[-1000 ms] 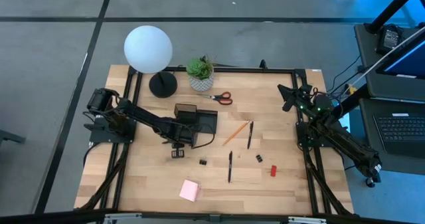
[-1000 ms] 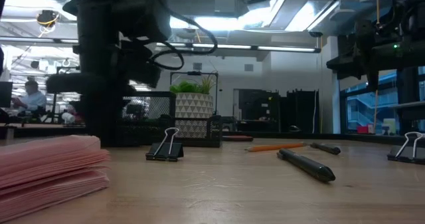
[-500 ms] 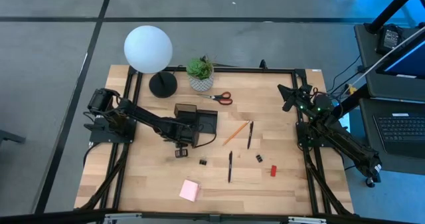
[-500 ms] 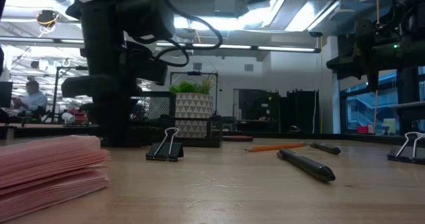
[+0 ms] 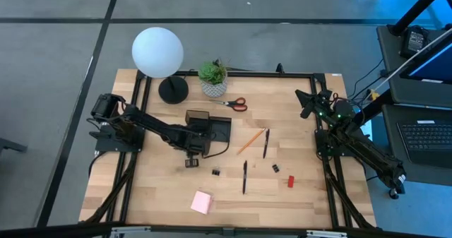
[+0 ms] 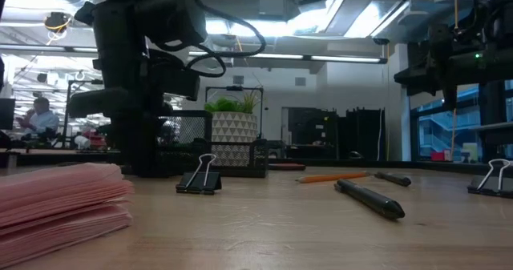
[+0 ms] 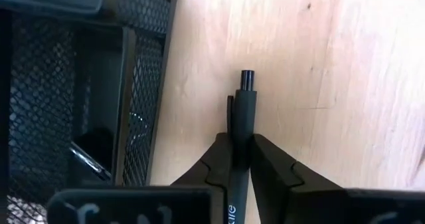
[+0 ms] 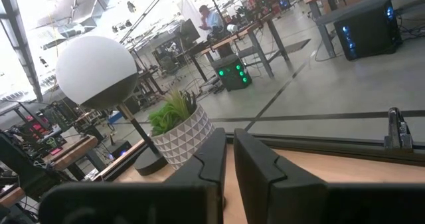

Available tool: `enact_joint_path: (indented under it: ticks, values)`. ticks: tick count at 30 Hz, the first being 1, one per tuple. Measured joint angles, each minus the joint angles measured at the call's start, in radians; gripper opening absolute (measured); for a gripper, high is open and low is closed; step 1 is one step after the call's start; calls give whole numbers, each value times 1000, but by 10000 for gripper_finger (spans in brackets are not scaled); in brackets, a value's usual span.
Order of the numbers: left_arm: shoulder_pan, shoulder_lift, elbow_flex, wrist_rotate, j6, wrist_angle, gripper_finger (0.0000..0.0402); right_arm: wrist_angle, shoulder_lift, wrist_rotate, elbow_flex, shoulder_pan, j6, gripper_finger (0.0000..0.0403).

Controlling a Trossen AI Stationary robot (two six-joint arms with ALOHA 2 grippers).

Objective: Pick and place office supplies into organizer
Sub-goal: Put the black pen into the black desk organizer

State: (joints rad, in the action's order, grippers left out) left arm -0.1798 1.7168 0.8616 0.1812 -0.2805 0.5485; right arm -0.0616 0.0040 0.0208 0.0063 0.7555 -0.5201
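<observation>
A black pen (image 7: 240, 137) is pinched between the closed fingers of the left gripper (image 7: 240, 159), just off the near edge of the black mesh organizer (image 5: 212, 128) that sits left of the table's middle. Loose on the wooden table (image 5: 296, 195) lie a binder clip (image 6: 199, 176), a second pen (image 5: 244, 176), an orange pencil (image 5: 246, 142), red-handled scissors (image 5: 236, 104), a small red block (image 5: 289, 181) and a pink sticky-note pad (image 5: 201, 202). The right gripper (image 8: 228, 159) waits at the far right edge, its fingers nearly together and holding nothing.

left tool (image 7: 240, 159) now clamped on a black pen (image 7: 240, 127), shifted slightly beside the organizer (image 7: 80, 84)
</observation>
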Motion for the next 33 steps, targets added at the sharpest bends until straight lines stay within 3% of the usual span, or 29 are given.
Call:
enact_joint_path:
  ticks: [5,16,28,33]
  values:
    - [-22,0,-3,27,75,-17,27,0,0,0,0,0,0,35]
    - [-46,-57,1,19,57,-10,27,1,0,0,0,0,1,35]
    - [-47,-240,6,28,83,-27,27,1,0,0,0,0,4,35]
    - [-48,-379,8,107,159,-114,27,0,0,0,0,0,3,35]
